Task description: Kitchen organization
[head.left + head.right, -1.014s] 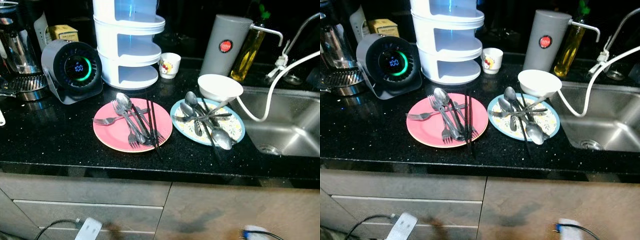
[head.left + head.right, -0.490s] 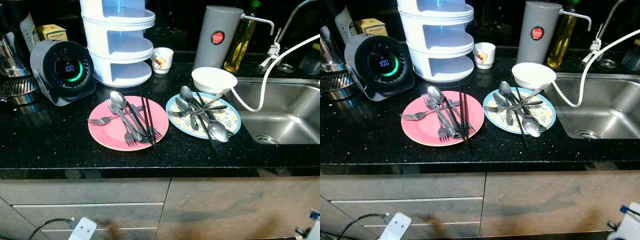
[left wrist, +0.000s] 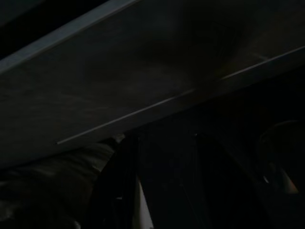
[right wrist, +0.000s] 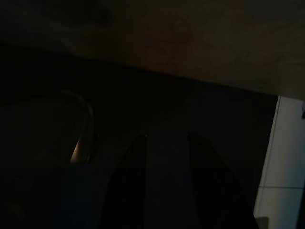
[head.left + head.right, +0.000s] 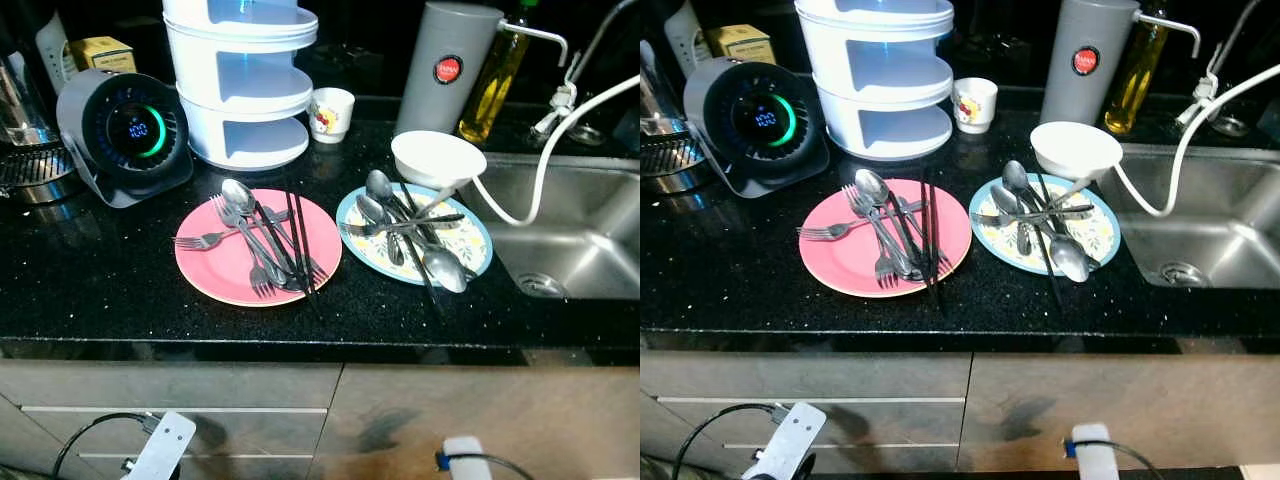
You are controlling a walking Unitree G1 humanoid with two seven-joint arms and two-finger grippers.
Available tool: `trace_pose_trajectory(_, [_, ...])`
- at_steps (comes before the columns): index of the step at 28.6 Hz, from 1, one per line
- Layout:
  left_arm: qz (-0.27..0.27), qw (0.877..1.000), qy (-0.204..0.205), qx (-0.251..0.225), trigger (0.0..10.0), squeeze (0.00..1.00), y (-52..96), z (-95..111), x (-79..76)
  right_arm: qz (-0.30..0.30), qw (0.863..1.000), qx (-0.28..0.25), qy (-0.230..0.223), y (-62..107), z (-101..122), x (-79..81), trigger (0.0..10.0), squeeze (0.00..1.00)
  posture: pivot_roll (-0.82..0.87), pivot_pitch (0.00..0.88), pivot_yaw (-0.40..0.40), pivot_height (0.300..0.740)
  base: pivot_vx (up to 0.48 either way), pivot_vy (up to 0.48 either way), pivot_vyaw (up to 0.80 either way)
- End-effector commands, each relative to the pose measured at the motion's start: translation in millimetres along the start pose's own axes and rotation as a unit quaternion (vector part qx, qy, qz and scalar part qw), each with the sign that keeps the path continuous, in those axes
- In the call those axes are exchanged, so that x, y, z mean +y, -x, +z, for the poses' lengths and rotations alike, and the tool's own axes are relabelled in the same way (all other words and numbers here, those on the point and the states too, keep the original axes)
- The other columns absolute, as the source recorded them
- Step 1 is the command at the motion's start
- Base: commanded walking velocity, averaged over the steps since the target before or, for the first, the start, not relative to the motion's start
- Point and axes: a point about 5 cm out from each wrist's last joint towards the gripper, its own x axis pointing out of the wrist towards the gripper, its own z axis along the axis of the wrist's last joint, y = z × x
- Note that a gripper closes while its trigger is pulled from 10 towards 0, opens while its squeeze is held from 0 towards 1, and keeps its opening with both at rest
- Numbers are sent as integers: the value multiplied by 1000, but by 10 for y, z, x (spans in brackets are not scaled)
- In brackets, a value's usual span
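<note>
A pink plate [image 5: 215, 270] on the black counter carries forks, a spoon [image 5: 238, 195] and black chopsticks [image 5: 303, 250]. Right of it, a blue patterned plate [image 5: 470, 240] holds several spoons and more chopsticks. A white bowl [image 5: 437, 158] rests against that plate's far edge. Both arms hang low in front of the cabinet: the left wrist [image 5: 160, 450] and the right wrist [image 5: 465, 455] show at the bottom edge. The left gripper [image 3: 164, 140] and the right gripper [image 4: 165, 138] appear as dark shapes in the shaded wrist views.
A white tiered rack [image 5: 245, 85], a small cup [image 5: 331, 108], a grey flask [image 5: 447, 70] and an oil bottle [image 5: 493, 85] line the back. A round grey device [image 5: 125, 130] stands at the left. The steel sink [image 5: 590, 250] with a white hose [image 5: 540, 175] lies right.
The camera has swayed, so the whole picture shifted. Nothing on the counter has moved. Both wrists stay low by the cabinet front.
</note>
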Motion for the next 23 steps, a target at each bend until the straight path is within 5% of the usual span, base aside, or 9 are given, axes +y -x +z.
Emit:
trace_pose_trajectory(1, [-10, 1000, 3, -11, 10000, 0, -9, 40, -50, 7, 999, 32, 23, 29, -123, -15, 10000, 0, 19, 36, -32, 740, 0, 0, 0])
trace_pose_trajectory(5, [-13, 1000, 9, -13, 10000, 0, -5, 41, -65, 16, 996, 60, 57, 60, -231, -39, 10000, 0, 21, 38, -36, 740, 0, 0, 0])
trace_pose_trajectory(23, [-40, 999, -6, -6, 10000, 0, 58, -59, -118, -3, 999, 37, 15, 10, -85, -113, 10000, 0, 25, 36, -42, 740, 0, 0, 0])
